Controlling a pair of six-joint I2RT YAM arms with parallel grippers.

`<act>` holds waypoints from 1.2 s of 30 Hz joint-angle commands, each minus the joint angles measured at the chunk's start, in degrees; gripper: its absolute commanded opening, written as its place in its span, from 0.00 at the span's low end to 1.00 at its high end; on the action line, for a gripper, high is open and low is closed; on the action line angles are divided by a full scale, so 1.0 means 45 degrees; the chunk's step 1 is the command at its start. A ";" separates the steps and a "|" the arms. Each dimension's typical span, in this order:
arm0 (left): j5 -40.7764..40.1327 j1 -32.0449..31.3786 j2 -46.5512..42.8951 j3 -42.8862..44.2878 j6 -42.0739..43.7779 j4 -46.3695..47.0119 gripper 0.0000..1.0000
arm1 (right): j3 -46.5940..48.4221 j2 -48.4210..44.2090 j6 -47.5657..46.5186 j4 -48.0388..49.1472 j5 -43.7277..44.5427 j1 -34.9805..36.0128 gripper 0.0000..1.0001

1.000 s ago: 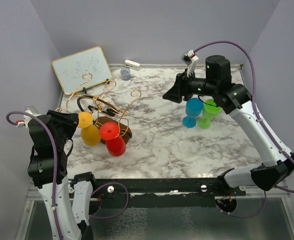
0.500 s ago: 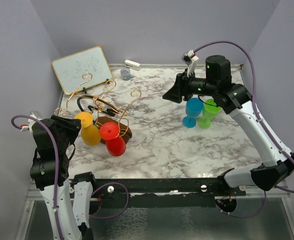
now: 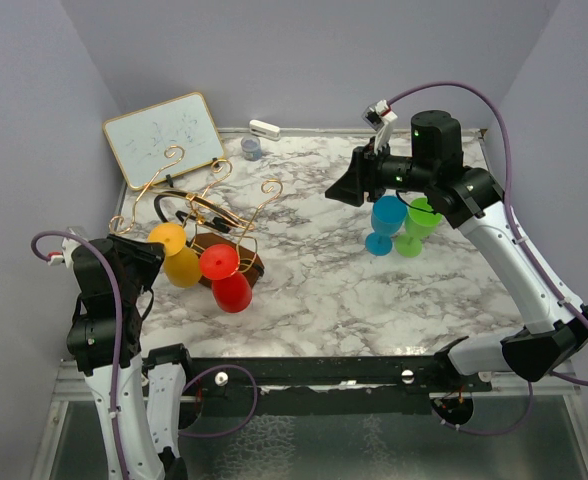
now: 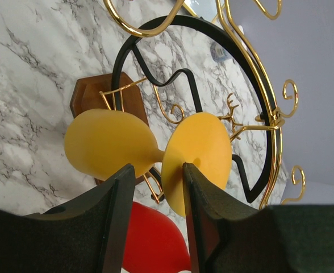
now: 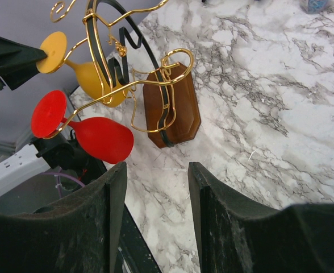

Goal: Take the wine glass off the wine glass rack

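Sideways on the rack [image 5: 171, 108], near the counter's [image 3: 334, 290] left edge: yellow glass [image 4: 107, 142], foot caught behind a gold wire hook, bowl jutting out past the wooden base. Kept up by the foot alone, so probably freed only by sliding out along the hook. Left fingers [image 4: 117, 216] spread either side of the foot's rim, not yet pinching, seemingly lined up for a grip. Red glass [image 3: 232, 290] hung just beside. Well to the right, right fingers [image 5: 99, 227] spread and empty, hovering above blue glass [image 3: 384, 222] and green glass [image 3: 419, 225], both upright.
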 commanded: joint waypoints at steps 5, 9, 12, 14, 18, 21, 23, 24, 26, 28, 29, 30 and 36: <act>-0.0302 -0.0092 -0.0200 -0.0101 -0.0060 0.0641 0.29 | 0.0051 -0.0118 0.0073 0.0254 -0.0141 0.0056 0.48; -0.0324 -0.0101 -0.0191 -0.0002 -0.0078 0.0631 0.19 | 0.0045 -0.0121 0.0085 0.0268 -0.0097 0.0056 0.48; -0.0494 -0.0109 -0.0137 0.0331 0.0027 0.0529 0.17 | 0.0017 -0.0135 0.0097 0.0288 -0.0092 0.0056 0.48; -0.0642 -0.0121 -0.0096 0.0623 0.0085 0.0459 0.15 | 0.0012 -0.0136 0.0097 0.0289 -0.0059 0.0047 0.48; -0.0701 -0.0124 -0.0134 0.1056 0.0041 0.0465 0.05 | -0.0022 -0.0155 0.0126 0.0342 -0.0045 0.0056 0.48; -0.0638 -0.0114 -0.0336 0.1153 -0.0147 0.0559 0.00 | 0.0033 -0.0146 0.0140 0.0330 -0.0030 0.0050 0.48; -0.0503 -0.0110 -0.0443 0.1211 -0.0290 0.0577 0.00 | 0.0074 -0.0118 0.0137 0.0308 -0.0001 0.0056 0.48; -0.0390 -0.0117 -0.0464 0.1215 -0.0326 0.0590 0.00 | 0.0084 -0.0121 0.0129 0.0291 0.0008 0.0056 0.48; -0.0180 -0.0127 -0.0536 0.1161 -0.0359 0.0625 0.00 | 0.0095 -0.0115 0.0126 0.0294 0.0022 0.0056 0.48; 0.0014 -0.0123 -0.0638 0.1051 -0.0421 0.0677 0.00 | 0.0095 -0.0132 0.0128 0.0289 0.0028 0.0056 0.48; 0.0158 -0.0131 -0.0732 0.0963 -0.0489 0.0717 0.00 | 0.0076 -0.0135 0.0135 0.0289 0.0046 0.0056 0.48; 0.0315 -0.0144 -0.0810 0.0852 -0.0575 0.0756 0.00 | 0.0084 -0.0135 0.0124 0.0289 0.0043 0.0056 0.48; 0.1156 -0.0136 -0.1374 -0.0091 -0.1176 0.0973 0.00 | 0.0104 -0.0156 0.0128 0.0274 0.0077 0.0051 0.48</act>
